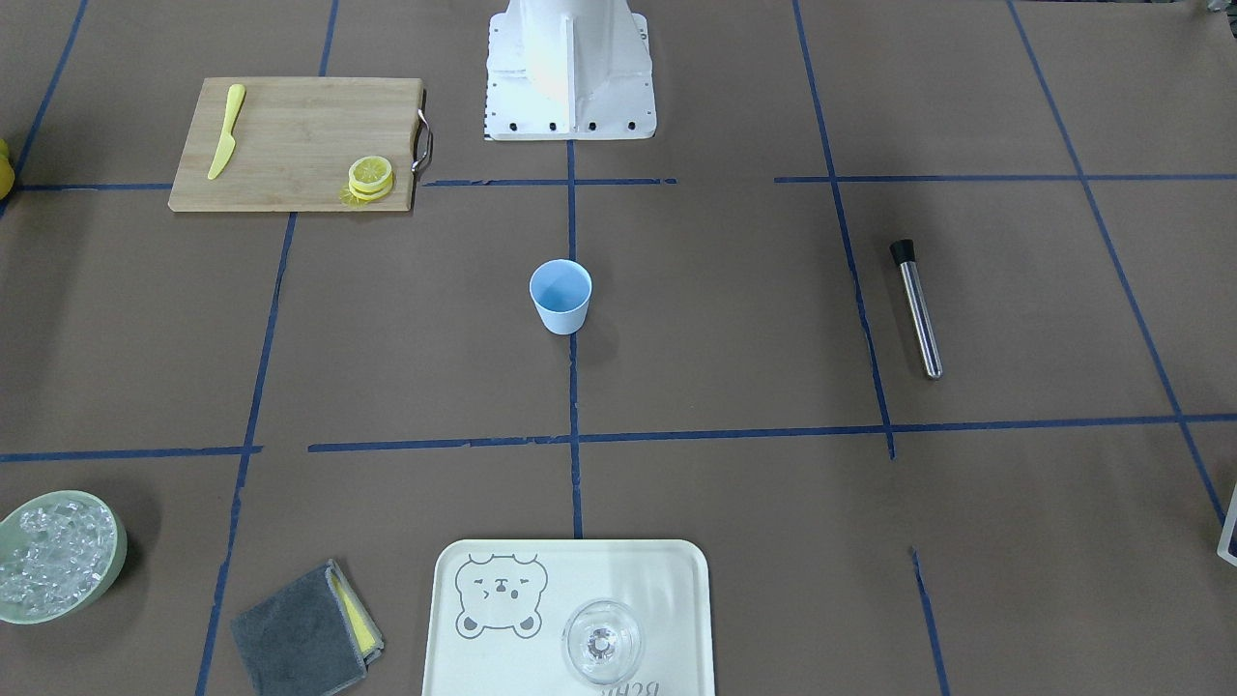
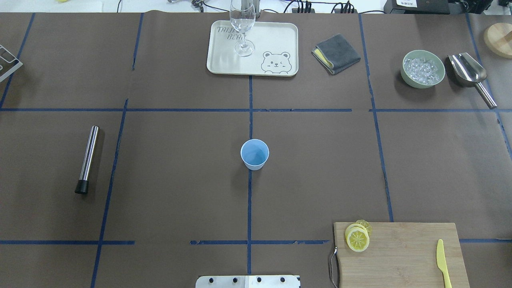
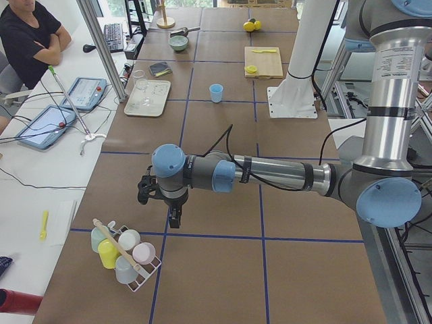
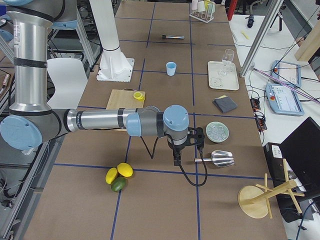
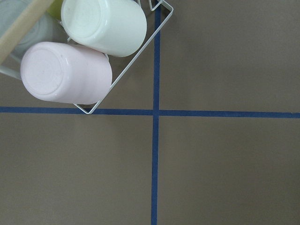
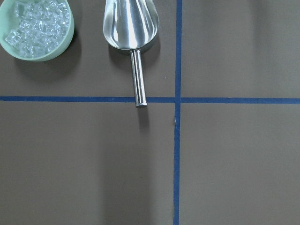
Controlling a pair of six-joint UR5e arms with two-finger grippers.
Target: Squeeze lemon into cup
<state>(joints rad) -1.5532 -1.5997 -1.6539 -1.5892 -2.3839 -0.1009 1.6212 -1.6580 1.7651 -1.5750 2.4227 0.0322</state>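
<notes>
Reach decides this one, and it favours the right arm. Far to the robot's left of the small light-blue tapered cup [image 2: 255, 154], the left gripper [image 3: 174, 217] hangs fingers-down beside a white wire rack of upturned pastel mugs [image 3: 125, 256]. Only a side view shows it, so I cannot tell whether its fingers are apart or together. Nearer in, but well left of the cup, a steel tube with a black cap [image 2: 87, 159] lies flat. The cup stands upright at the table's middle, nothing touching it.

To the cup's right and nearer the robot's base, the thin round yellow lemon slices [image 2: 357, 238] are stacked flat. They sit on the corner of a bamboo cutting board [image 2: 404, 256] closest to the cup, one slice poking over the board's edge. Being round, they offer no long axis to line up with. A yellow plastic knife [image 2: 443, 262] lies at the board's end away from the cup.

Farther right of the cup, the right gripper [image 4: 176, 156] hangs just beside the handle of a steel scoop [image 2: 466, 69]; its state cannot be told either. From there the slices lie back toward the cup and the robot, so I judge the right arm much the nearer.

Brown paper [image 2: 180, 180] gridded with blue tape [image 2: 250, 200] covers the table, and nothing stands between board and cup.
</notes>
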